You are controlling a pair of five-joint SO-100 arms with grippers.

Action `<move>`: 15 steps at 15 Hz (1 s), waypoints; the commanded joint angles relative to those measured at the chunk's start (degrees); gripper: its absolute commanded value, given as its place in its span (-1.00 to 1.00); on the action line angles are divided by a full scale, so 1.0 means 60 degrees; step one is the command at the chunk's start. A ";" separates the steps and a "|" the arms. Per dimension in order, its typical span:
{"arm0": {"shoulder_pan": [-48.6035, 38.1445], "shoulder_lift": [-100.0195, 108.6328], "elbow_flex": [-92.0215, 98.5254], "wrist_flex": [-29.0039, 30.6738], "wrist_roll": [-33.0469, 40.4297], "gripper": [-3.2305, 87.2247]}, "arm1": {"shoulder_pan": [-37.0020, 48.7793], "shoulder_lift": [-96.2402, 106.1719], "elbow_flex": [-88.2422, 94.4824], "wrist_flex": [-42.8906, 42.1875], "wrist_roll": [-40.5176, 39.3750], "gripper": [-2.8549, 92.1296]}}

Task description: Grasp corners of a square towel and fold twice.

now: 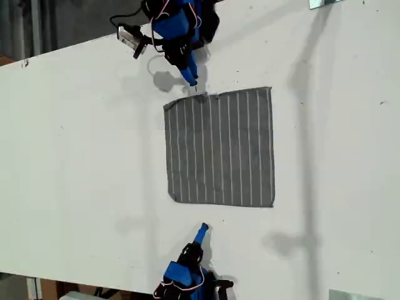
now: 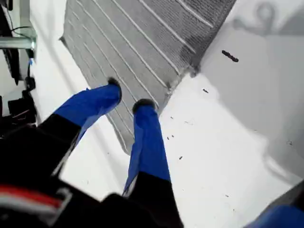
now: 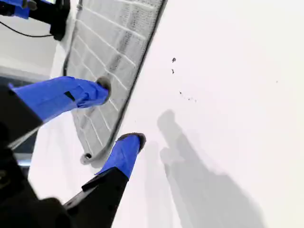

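Nearest the lens are the blue fingers of our first gripper (image 2: 128,93). They are parted by a modest gap and hold nothing. In the exterior view this gripper sits at lower centre, just short of the towel's lower edge and not touching it.

We judge the step in hand to be the first grasp, with no fold yet made.

Reading the exterior view from the left:
- The left half of the white table (image 1: 75,156) is bare.
- The two left corners, upper left (image 1: 166,107) and lower left (image 1: 173,199), lie flat.
- Our second gripper (image 3: 119,112) is at upper centre with its jaws slightly open. Both fingers are over the table just outside the hem, beside the upper-left corner. It holds nothing.
- The towel (image 1: 219,147) lies flat at centre, fully spread, with its stripes running from top to bottom.
- Long shadows cross the table to the right of the towel.

Next, the second gripper must lower and close on its corner. The first must advance to the lower-left corner and pinch thin cloth off a hard surface.

Nothing stands on the table to block the fold. The likely fault, in our judgement, is fingers closing on the table and missing the hem.
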 commanded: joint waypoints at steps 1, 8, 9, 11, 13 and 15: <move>-0.1069 -0.0879 0.0117 -0.0176 -0.6768 -0.51 | 0.0044 -0.0117 0.1128 -0.0806 -0.1875 -0.57; -0.0879 -0.0835 0.0146 -0.0381 -0.6372 -0.44 | 0.0308 -0.0381 0.0220 -0.0483 -0.2212 -0.49; -0.0835 -0.0396 0.0029 -0.0205 -0.6211 -0.44 | 0.0527 -0.1538 -0.1201 -0.0015 -0.2476 -0.49; -0.0776 -0.0615 -0.2241 0.0615 -0.5566 -0.47 | 0.0645 -0.6680 -0.4453 -0.0322 -0.3135 -0.47; -0.0557 -0.4263 -0.5244 0.0776 -0.5215 -0.49 | -0.0542 -1.1191 -0.7339 -0.0425 -0.2871 -0.44; 0.0483 -0.9331 -0.8174 0.0630 -0.5288 -0.49 | -0.2021 -1.2803 -0.7925 -0.0615 -0.1714 -0.43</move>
